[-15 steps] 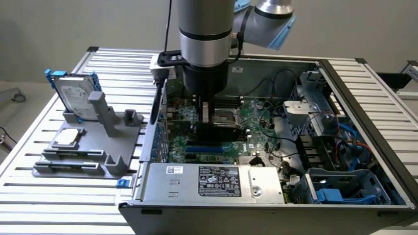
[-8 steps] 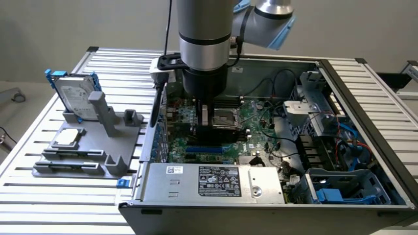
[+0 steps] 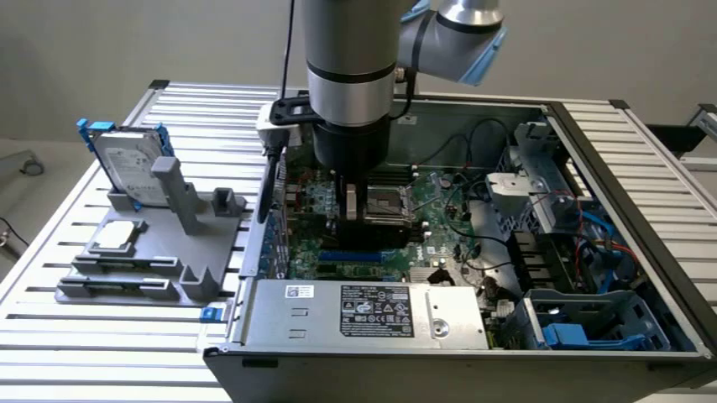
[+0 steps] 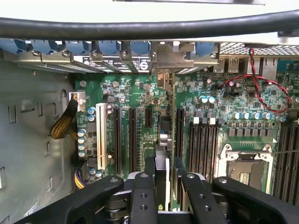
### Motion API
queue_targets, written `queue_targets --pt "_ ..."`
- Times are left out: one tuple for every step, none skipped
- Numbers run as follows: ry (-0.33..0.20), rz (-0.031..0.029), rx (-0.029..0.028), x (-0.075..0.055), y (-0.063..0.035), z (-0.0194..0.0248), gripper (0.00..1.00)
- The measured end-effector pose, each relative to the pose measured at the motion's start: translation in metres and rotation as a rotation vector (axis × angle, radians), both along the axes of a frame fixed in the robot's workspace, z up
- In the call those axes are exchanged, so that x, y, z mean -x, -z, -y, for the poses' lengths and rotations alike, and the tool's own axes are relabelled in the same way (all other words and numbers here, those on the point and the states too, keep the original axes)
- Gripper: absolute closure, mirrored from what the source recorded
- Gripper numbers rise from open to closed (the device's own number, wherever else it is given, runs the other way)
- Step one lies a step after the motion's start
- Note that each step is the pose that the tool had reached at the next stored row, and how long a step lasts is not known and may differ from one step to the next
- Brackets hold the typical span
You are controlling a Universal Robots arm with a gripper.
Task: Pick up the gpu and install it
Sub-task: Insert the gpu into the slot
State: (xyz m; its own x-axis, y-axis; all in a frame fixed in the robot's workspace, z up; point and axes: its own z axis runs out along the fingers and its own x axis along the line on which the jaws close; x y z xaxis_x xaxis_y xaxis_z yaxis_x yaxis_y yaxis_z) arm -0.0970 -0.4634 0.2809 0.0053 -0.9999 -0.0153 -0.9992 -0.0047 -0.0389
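At the exterior view's centre, the gripper (image 3: 364, 222) fingers (image 4: 150, 169) close tightly on the gpu (image 4: 164, 137), held edge-on between them above the motherboard (image 4: 224, 116)

The silver-and-grey tubular robot arm (image 3: 349, 59) hung straight down, its last cylindrical link vertical, with a light-blue-capped elbow joint (image 3: 468, 38) bent away toward the exterior view's right. Below a black wrist flange (image 3: 349, 151), the black two-finger gripper (image 3: 364, 225) pointed downward. Its narrow black fingers (image 4: 149, 169) were drawn close together, pressing on both faces of the gpu (image 4: 162, 140), a thin card with a black shroud, standing edge-on between them.
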Motion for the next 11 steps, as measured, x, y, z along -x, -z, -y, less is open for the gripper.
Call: queue_targets --pt "0.000 0.0000 -0.0008 0.0000 0.0004 0.0005 0.74" --pt "0.000 0.0000 -0.0016 0.0000 0.0008 0.0009 0.74" --pt "0.000 0.0000 -0.0026 0.0000 0.0012 0.0012 0.74" --pt "0.000 0.0000 -0.0035 0.0000 0.0017 0.0015 0.74" --pt "0.000 0.0000 -0.0043 0.0000 0.0020 0.0019 0.74" --pt "0.000 0.0000 -0.0051 0.0000 0.0024 0.0022 0.74" --pt "0.000 0.0000 -0.0060 0.0000 0.0027 0.0024 0.74" --pt "0.000 0.0000 -0.0067 0.0000 0.0030 0.0027 0.74" --pt "0.000 0.0000 -0.0070 0.0000 0.0030 0.0029 0.74" --pt "0.000 -0.0001 -0.0070 0.0000 0.0030 0.0031 0.74" --pt "0.000 -0.0001 -0.0071 0.0000 0.0030 0.0031 0.74"
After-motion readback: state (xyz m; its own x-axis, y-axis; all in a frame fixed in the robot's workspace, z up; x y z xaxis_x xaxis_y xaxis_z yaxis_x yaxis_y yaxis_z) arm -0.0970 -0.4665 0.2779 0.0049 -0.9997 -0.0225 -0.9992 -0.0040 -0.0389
